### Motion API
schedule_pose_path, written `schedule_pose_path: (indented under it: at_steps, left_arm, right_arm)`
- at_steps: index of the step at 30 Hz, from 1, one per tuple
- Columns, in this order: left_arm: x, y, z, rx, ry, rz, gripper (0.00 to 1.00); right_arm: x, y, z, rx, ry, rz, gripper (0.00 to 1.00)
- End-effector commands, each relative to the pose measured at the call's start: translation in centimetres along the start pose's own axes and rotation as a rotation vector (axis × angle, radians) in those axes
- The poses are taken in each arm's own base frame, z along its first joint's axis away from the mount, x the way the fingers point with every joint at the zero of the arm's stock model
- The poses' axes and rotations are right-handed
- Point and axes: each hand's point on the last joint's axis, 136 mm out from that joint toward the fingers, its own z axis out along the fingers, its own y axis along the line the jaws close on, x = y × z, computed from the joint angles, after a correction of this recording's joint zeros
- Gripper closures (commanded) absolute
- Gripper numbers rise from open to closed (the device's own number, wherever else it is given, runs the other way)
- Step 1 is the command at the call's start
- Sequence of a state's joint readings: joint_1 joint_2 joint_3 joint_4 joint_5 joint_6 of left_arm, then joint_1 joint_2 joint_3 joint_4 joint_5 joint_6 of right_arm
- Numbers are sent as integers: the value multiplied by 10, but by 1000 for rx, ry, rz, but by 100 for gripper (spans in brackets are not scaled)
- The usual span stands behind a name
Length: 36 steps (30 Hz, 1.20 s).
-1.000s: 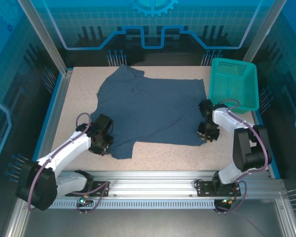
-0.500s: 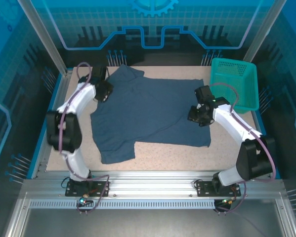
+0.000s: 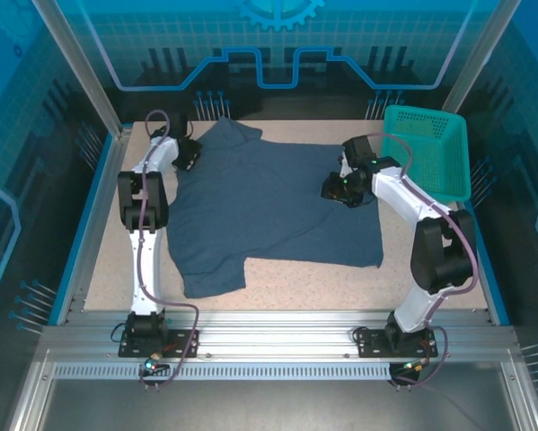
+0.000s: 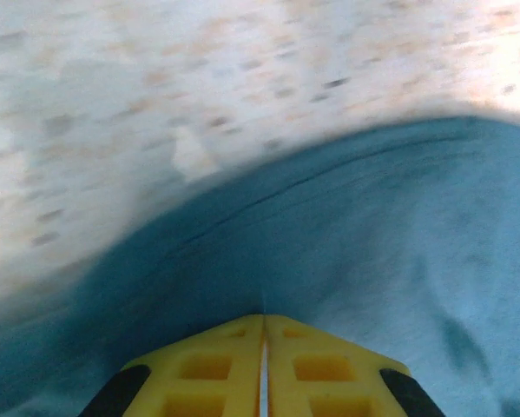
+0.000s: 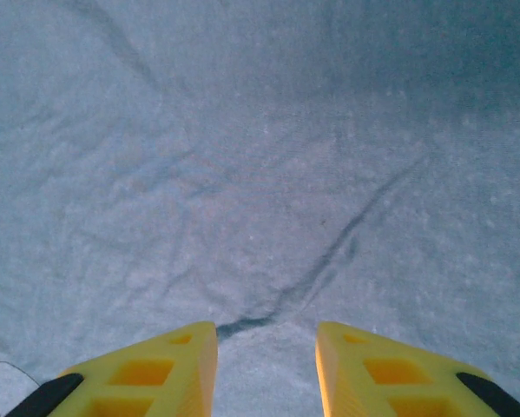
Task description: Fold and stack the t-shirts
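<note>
One dark slate-blue t-shirt (image 3: 269, 202) lies spread flat across the middle of the table. My left gripper (image 3: 188, 154) is at the shirt's far left edge. In the left wrist view the yellow jaws (image 4: 263, 320) are pressed together, with the shirt's fabric (image 4: 372, 252) gathered at their tips, beside its curved hem. My right gripper (image 3: 334, 189) sits over the shirt's right part, left of the basket. It (image 5: 266, 334) stands open low over the cloth (image 5: 260, 174), with a small crease between its fingertips (image 5: 194, 343).
A teal mesh basket (image 3: 426, 153) stands at the far right corner, close to the right arm's elbow. Speckled tabletop (image 3: 322, 287) shows in front of the shirt and along the left edge. Metal frame posts and blue panels enclose the table.
My left arm swung from the shirt's near left corner to its far left edge, and its jaws closed. My right gripper moved away and leftward over the shirt and opened slightly.
</note>
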<state>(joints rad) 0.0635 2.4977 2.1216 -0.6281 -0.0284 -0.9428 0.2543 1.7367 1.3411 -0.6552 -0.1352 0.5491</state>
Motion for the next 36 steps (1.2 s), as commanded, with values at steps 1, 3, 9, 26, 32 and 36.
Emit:
schedule_pose_path:
  at_steps: [1,3,9,26,32,36]
  left_arm:
    - [-1,63,-15,-177,11,-40,88]
    - [-5,86,-22,-216,1,-50,89]
    - [-27,112,-44,-215,-39,-73,85]
    - [41,55,-74,-163,108,-21,70]
    - [59,64,-46,-185,212,-39,74]
    - [56,49,-19,-152,246,-16,76]
  right_arm:
    - [4,-3,10,10,57,29,65]
    - [2,-1,13,12,59,27,65]
    - [-8,4,23,40,78,16,64]
    - [-61,-21,88,133,96,113,66]
    - [-53,-37,111,181,171,179,67]
    - [-50,-52,125,201,221,228,67]
